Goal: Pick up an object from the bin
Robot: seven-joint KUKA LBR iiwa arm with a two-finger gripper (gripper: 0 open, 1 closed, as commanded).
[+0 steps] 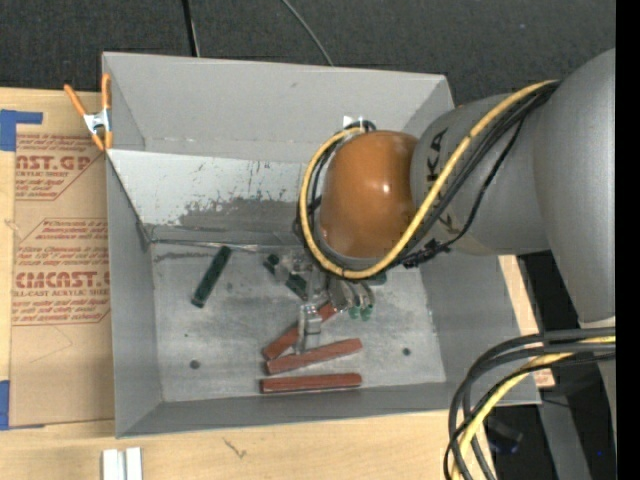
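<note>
My gripper (312, 315) hangs below the orange dome, low over the front middle of the bin floor. Its tip is over the middle of a short reddish-brown stick (283, 345) that lies tilted. Whether it touches that stick I cannot tell. Two longer reddish-brown sticks lie just in front, one (315, 358) slightly tilted and one (311, 381) along the bin's front wall. Small green tips of the gripper's own grey parts show at its right, and a small dark green bit (293, 277) sits behind it.
A dark green marker-like bar (210, 275) lies alone on the left part of the floor, tilted. The arm and its dome cover the right rear of the bin. Bare floor shows between the green bar and the sticks.
</note>
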